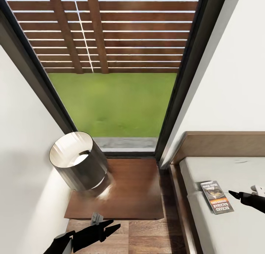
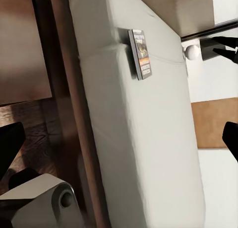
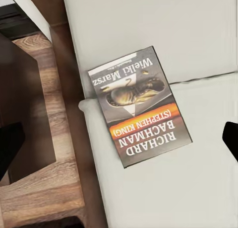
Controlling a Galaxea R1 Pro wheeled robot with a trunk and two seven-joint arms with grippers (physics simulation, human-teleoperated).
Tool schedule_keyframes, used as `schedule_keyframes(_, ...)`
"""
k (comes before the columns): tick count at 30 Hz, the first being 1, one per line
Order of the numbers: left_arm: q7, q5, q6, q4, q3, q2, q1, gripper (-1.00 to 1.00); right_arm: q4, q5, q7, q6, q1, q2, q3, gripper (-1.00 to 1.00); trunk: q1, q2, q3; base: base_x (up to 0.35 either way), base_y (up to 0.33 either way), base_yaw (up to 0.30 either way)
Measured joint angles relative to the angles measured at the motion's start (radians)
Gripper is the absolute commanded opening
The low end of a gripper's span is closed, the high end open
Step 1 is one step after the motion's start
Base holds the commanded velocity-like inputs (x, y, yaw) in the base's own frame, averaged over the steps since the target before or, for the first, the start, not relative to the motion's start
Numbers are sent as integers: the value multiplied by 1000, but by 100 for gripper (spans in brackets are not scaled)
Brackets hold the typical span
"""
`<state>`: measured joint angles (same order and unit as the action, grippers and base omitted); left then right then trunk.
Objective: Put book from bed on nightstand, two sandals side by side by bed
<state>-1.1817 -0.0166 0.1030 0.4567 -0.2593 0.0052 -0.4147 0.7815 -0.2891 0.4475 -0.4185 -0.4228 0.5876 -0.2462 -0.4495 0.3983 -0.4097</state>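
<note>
The book [image 1: 217,197] lies flat on the bed [image 1: 221,224] at lower right, long axis running toward the headboard. The right gripper [image 1: 235,193], just right of it, is nearer; its finger opening cannot be determined. The left gripper [image 1: 110,227] holds nothing, fingers wide apart.

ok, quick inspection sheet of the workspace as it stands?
Surface: nightstand top, dark wood, bare beside the lamp.
Job's things: book face-up on the mattress near the edge of the bed; sandals nothing seen.
Clutter: lamp on the nightstand's left part.
Grippers: left gripper low before the nightstand, empty; right gripper beside the book, not holding it.
Cables: nothing seen.
Surroundings: window, grass, slatted fence; white walls.
</note>
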Motion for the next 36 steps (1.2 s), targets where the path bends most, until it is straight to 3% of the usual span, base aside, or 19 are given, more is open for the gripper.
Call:
schedule_keyframes(2, 0, 0, 0, 0, 0, 0, 0, 100, 0, 1, -73, 1, 0, 0, -66, 100, 0, 0, 0, 0, 0, 0)
schedule_keyframes(5, 0, 0, 0, 0, 0, 0, 0, 100, -1, -1, -140, 1, 0, 0, -113, 100, 0, 0, 0, 0, 0, 0)
schedule_keyframes(9, 0, 0, 0, 0, 0, 0, 0, 100, 0, -5, -182, 0, 0, 0, -145, 100, 0, 0, 0, 0, 0, 0)
schedule_keyframes(18, -2, 1, 10, 7, 2, -7, -1, 100, 0, -8, -188, -4, 0, 0, -156, 100, 0, 0, 0, 0, 0, 0)
schedule_keyframes(22, -3, 1, 75, 49, 4, -17, -3, 100, -1, -9, -189, -9, 0, 0, -156, 100, 0, 0, 0, 0, 0, 0)
schedule_keyframes(26, -3, 3, 169, 146, 3, -21, -4, 100, -1, -9, -191, -13, 0, -1, -156, 100, 0, 0, 0, 0, 0, 0)
schedule_keyframes(30, 0, 9, 198, 179, 4, -34, -3, 100, -1, -11, -194, -13, 0, -4, -156, 100, 0, 0, 0, 0, 0, 0)
schedule_keyframes(36, 0, 10, 203, 185, 4, -43, -3, 100, 1, -9, -211, -1, 0, -41, -157, 100, 0, 0, 0, 0, 0, 0)
